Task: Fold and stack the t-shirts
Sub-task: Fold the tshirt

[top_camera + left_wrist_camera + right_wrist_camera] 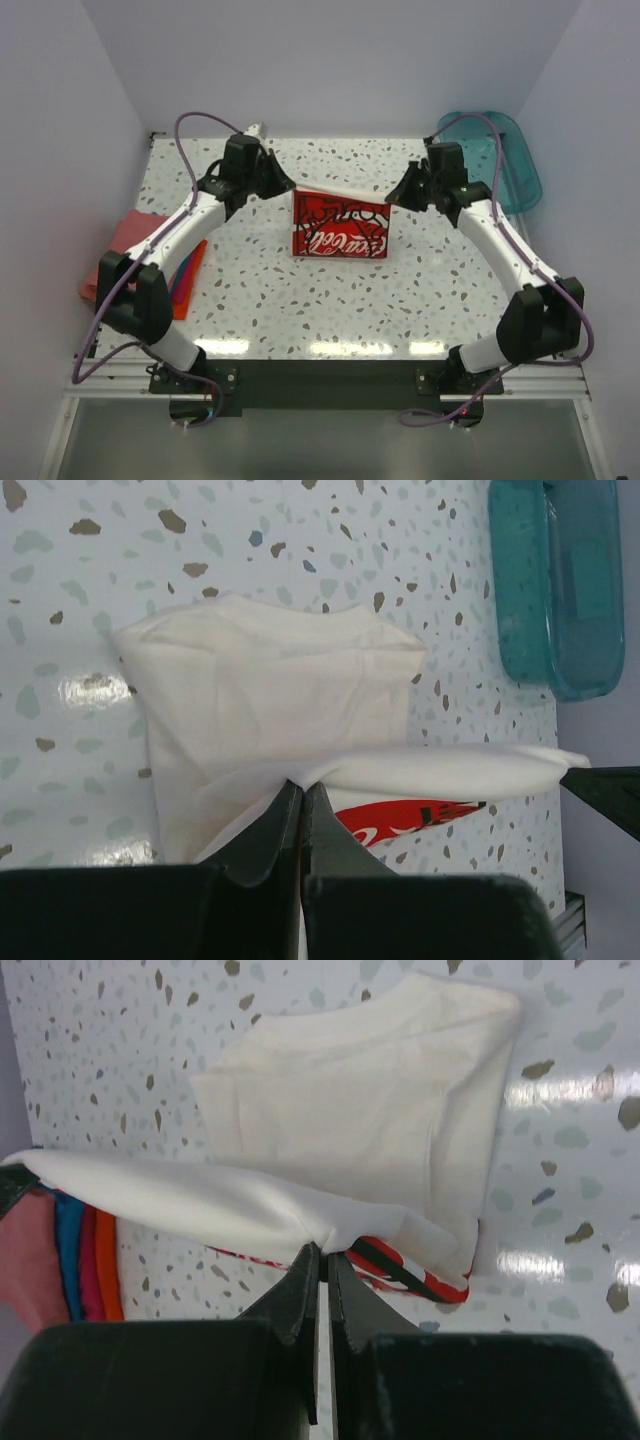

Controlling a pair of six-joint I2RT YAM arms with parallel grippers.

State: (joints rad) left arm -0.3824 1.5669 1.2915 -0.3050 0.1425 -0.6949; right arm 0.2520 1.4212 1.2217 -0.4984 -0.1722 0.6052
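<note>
At the left edge of the top view, a stack of folded shirts (135, 232), pink, orange and blue, lies on the table (300, 300). Right of it, the left gripper (286, 184) is pinched shut on the upper left edge of the white shirt (340, 228), which sits mid-frame with red print showing. The right gripper (396, 197) is clamped on its upper right edge. A teal tub (515, 165) stands at upper right.
</note>
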